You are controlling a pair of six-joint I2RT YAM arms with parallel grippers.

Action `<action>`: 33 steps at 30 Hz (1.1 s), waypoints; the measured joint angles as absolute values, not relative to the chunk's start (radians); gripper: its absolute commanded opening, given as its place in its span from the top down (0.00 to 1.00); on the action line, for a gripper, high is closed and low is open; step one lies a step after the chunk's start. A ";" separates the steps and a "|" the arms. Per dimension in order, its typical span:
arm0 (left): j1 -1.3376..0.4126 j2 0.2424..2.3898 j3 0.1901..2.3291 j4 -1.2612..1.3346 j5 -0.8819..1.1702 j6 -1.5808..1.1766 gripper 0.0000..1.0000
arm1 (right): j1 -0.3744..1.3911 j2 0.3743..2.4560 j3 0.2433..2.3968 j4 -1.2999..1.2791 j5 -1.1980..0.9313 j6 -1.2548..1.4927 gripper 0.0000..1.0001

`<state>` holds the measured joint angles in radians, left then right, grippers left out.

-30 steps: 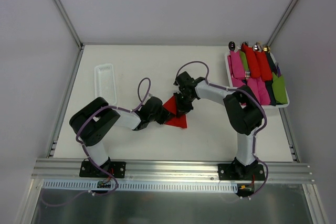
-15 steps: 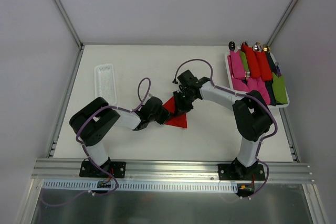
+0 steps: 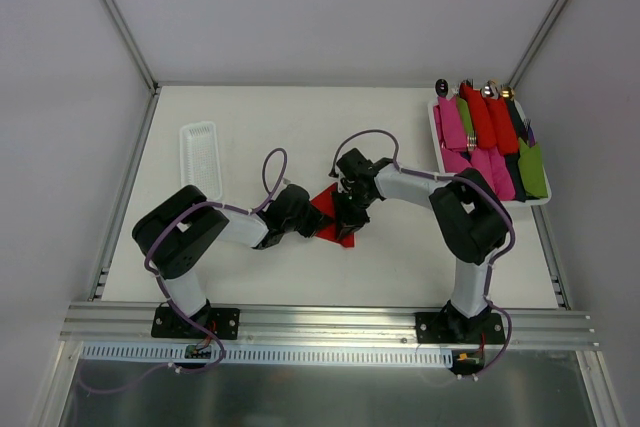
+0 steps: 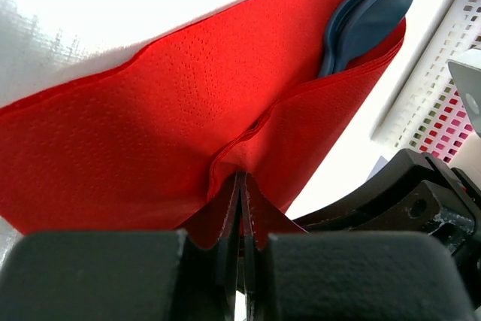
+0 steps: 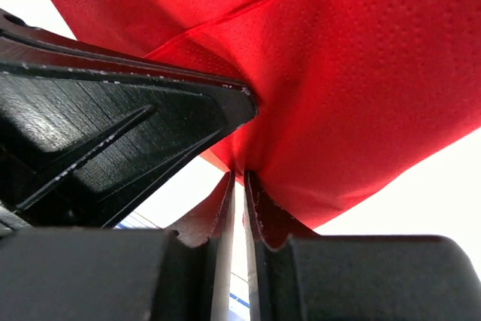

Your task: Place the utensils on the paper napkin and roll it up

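findings. the paper napkin (image 4: 150, 125) lies near the middle of the counter (image 3: 400, 277), between the two arms. it is folded over dark blue utensils (image 4: 364, 20), whose head ends stick out of the fold at one corner. what kind of utensils they are cannot be told for certain; they look like a fork and a spoon.

left claw (image 4: 240, 186): closed, pinching a doubled ridge of the napkin. right claw (image 5: 237, 182): fingers almost together, and it appears to nip the napkin's edge at the tips, though the close view leaves this uncertain.

judgement. the step in hand is the rolling. the paper is thin and held at two small points, so a tear is the main risk.

recommendations:
- move both claws together in the same direction, so the sheet is never pulled apart between them.
- roll toward the utensils and stay low over the counter, so they remain trapped in the fold.
- do not drag the far corner, or the blue ends may slide out.
- release one claw only once the other pins the roll.
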<state>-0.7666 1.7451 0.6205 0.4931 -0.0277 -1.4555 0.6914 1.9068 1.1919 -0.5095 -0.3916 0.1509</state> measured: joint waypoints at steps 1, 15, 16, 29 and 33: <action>-0.767 1.745 0.620 0.493 -0.028 -1.456 1.00 | 0.691 1.907 1.194 -0.511 -0.393 0.151 0.88; -0.766 1.747 0.635 0.484 -0.022 -1.401 1.00 | 0.598 1.854 1.376 -0.512 -0.376 0.141 0.85; -0.766 1.748 0.640 0.479 -0.017 -1.385 1.00 | 0.588 1.857 1.388 -0.506 -0.377 0.139 0.85; -0.690 1.809 0.746 0.424 0.160 -1.108 1.00 | 0.527 1.953 1.372 -0.456 -0.521 0.100 0.87; -0.672 1.818 0.743 0.440 0.198 -1.103 1.00 | 0.495 1.952 1.282 -0.383 -0.590 0.120 0.86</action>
<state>-0.6724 1.8179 0.7433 0.4397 0.1978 -1.1030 0.4950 1.9518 1.2819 -0.3832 -0.5896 0.1196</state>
